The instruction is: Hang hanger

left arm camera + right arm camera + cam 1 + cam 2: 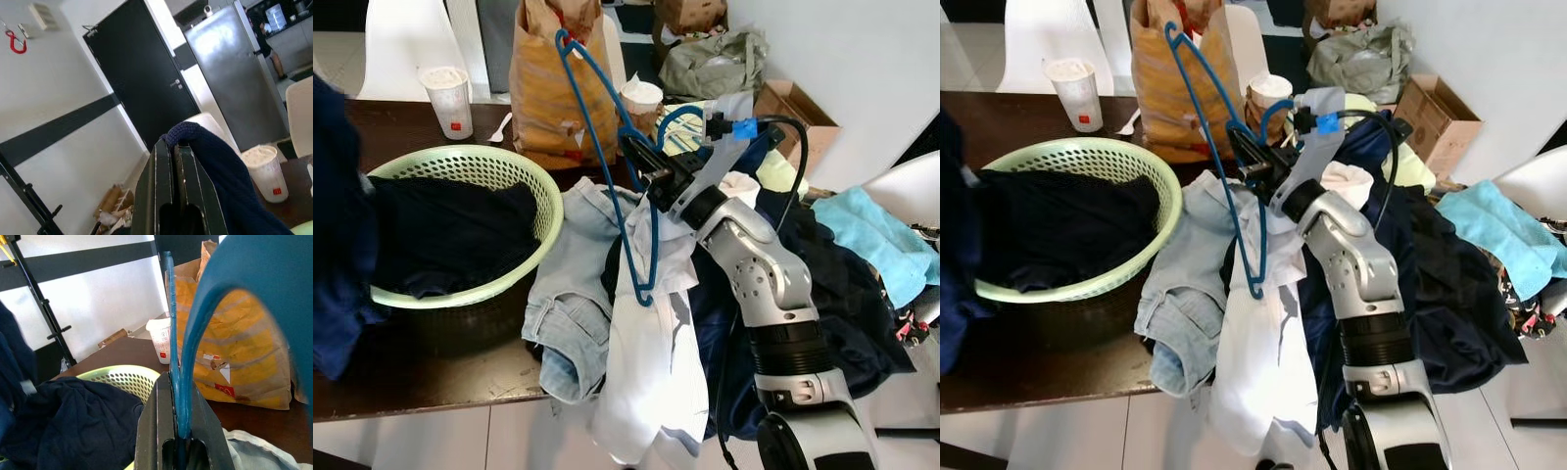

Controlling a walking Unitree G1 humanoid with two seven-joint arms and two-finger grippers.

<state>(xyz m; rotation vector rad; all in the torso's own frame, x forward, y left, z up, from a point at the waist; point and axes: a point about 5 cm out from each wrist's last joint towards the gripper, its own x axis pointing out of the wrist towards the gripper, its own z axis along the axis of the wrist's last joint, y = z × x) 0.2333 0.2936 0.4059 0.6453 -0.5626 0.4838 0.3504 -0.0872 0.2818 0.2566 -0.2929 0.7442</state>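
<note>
My right gripper (638,153) is shut on a blue plastic hanger (646,292) and holds it tilted above the clothes pile. One shoulder end points up toward the brown paper bag. In the right wrist view the hanger (178,377) runs straight out from between the shut black fingers (151,431). My left gripper (173,156) is raised and shut on a navy garment (220,171), whose fabric drapes over the fingertips. The same navy garment (331,245) hangs at the far left of the head view.
A green laundry basket (460,164) with dark clothes sits on the dark table (411,382). Jeans (568,294), a white shirt (646,372) and dark clothes pile up on the right. A paper bag (548,93) and two cups (447,98) stand behind.
</note>
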